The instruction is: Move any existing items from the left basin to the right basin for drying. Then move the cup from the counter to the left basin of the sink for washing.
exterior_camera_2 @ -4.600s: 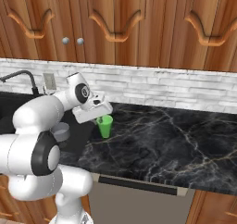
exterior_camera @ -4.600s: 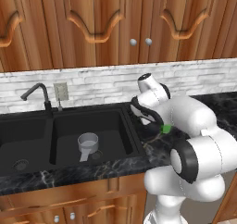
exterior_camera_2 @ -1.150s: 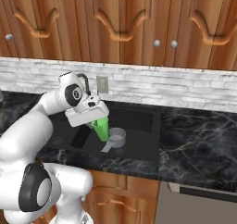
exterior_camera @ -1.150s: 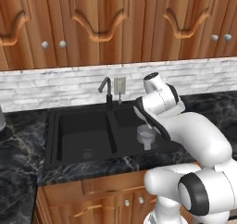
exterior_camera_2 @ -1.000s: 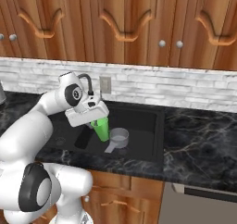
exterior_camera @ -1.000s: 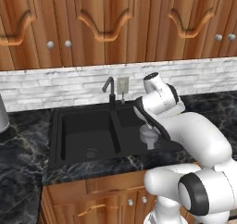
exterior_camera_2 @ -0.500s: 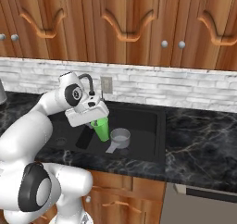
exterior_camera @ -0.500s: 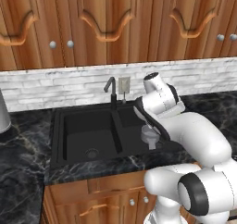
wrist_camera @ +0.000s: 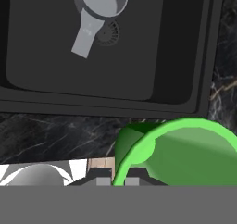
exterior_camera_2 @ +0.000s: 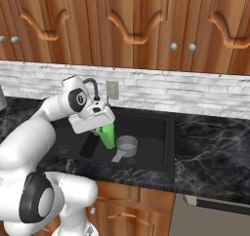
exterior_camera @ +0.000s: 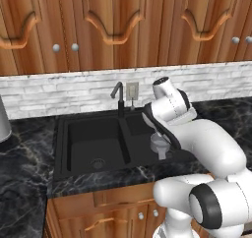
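- From the left base view, the counter (exterior_camera: 29, 158) ran glossy black with white veins along the left, and a grey rounded object (exterior_camera: 3, 120) stood on it at the far left edge.
- Next came the sink (exterior_camera: 61, 148), matte black with two bowls. I saw the left basin (exterior_camera: 93, 141) holding nothing but its small round drain (exterior_camera: 97, 163).
- The curved black faucet (exterior_camera: 118, 97) rose behind the divider between the bowls, with a wall outlet (exterior_camera: 132, 90) just to its right on the pale stone backsplash (exterior_camera: 59, 92).
- The right basin (exterior_camera_2: 151, 132) held a grey round vessel (exterior_camera_2: 127, 145) with a short handle, lying on the bowl's floor near the drain; the hand view showed it there as well (wrist_camera: 101, 3).
- The gripper (exterior_camera_2: 101, 125) hung over the sink in the right base view, about above the divider between the bowls, and its fingers were clenched on the cup (exterior_camera_2: 107, 135).
- The cup was bright green, upright, held up in the air above the sink rather than resting in either bowl; in the hand view its open rim (wrist_camera: 178, 149) sat close to the camera.
- I could not tell from the pictures exactly which bowl lay straight beneath the cup.
- Wooden cabinets (exterior_camera_2: 146, 25) hung above the backsplash.
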Tool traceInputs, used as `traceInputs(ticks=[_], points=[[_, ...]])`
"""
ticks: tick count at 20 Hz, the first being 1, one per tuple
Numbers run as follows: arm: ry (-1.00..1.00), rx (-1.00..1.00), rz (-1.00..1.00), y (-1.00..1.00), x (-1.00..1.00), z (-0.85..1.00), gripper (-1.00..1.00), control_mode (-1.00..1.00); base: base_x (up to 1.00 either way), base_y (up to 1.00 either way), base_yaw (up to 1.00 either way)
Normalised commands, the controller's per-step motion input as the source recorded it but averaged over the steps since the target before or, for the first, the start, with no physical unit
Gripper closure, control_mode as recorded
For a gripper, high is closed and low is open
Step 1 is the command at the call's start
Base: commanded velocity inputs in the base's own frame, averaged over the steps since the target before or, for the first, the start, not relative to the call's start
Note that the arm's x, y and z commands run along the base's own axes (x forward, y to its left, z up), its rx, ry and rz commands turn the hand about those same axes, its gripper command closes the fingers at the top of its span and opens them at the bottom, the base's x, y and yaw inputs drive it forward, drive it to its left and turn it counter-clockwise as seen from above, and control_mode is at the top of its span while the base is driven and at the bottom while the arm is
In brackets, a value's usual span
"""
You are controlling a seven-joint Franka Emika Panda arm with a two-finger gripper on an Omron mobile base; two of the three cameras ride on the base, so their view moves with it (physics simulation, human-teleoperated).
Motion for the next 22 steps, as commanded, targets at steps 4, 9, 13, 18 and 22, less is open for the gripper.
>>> traceInputs(ticks=[4,9,13,18,22], points=[[0.05,0.08,0.04,0.04,0.00,-0.01,1.00,-1.00,0.00,0.00,0.00],[0.07,0.07,0.15,0.33,0.00,0.00,1.00,-1.00,0.00,0.00,0.00],[0.06,0.02,0.25,0.69,0.08,0.00,1.00,-1.00,0.00,0.00,0.00],[0.06,0.00,0.33,0.79,0.33,0.00,1.00,-1.00,0.00,0.00,0.00],[0.11,0.09,0.42,0.64,0.32,0.00,1.00,-1.00,0.00,0.00,0.00]])
